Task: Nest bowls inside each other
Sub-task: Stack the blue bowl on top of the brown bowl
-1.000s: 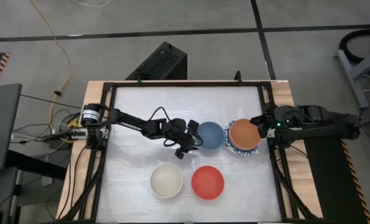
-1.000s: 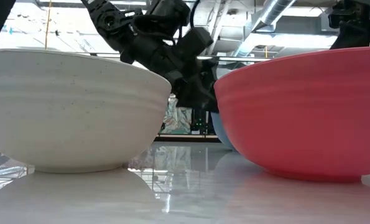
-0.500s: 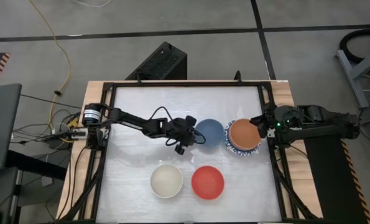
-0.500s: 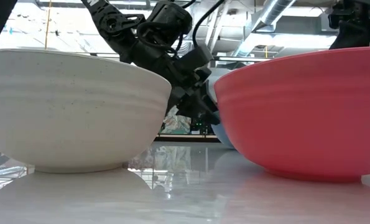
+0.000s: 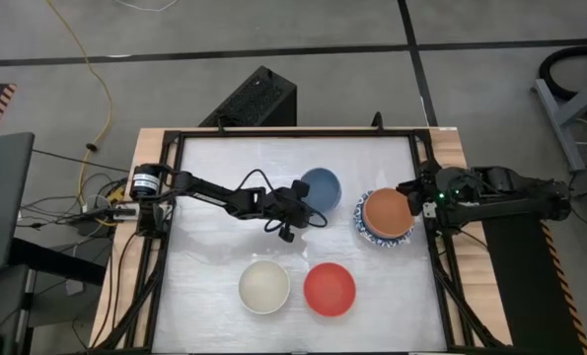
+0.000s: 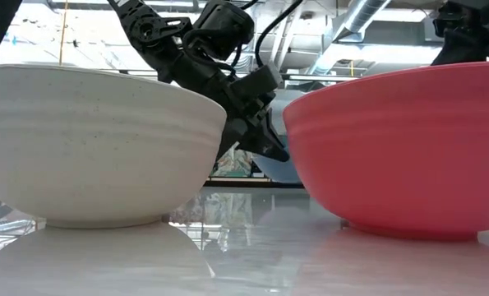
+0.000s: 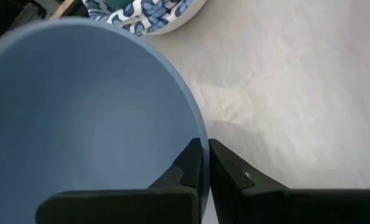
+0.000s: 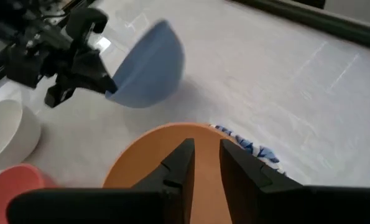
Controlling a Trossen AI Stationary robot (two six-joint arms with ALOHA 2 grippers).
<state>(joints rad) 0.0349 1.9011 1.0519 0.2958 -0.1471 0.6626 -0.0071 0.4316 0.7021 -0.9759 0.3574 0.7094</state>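
Note:
A blue bowl [image 5: 320,187] stands tilted at mid-table, with my left gripper [image 5: 306,212] shut on its rim. To its right an orange bowl [image 5: 388,211] sits nested in a white bowl with a blue pattern [image 5: 375,237]. A cream bowl [image 5: 264,286] and a red bowl [image 5: 330,288] rest on their bases near the front edge. My right gripper [image 5: 412,191] hangs high at the table's right edge above the orange bowl [image 8: 153,168], its fingers slightly apart, touching nothing. My left gripper pinches the blue bowl's rim [image 7: 194,134] on its left side, one finger [image 7: 186,169] inside the bowl and the other [image 7: 231,175] outside. The fingers come from the table's left, slanting down. The bowl [image 8: 148,65] is tipped up on edge; whether it touches the table I cannot tell.
A black frame [image 5: 293,132] runs around the white tabletop. The table's left side has no bowls on it. The cream bowl [image 6: 96,140] and red bowl [image 6: 396,148] fill the low view's foreground.
My left gripper has shut on the blue bowl's rim and its wrist has turned. The bowl, which sat flat beside the orange stack, has tipped up on edge and shifted toward the table's far edge, away from the stack.

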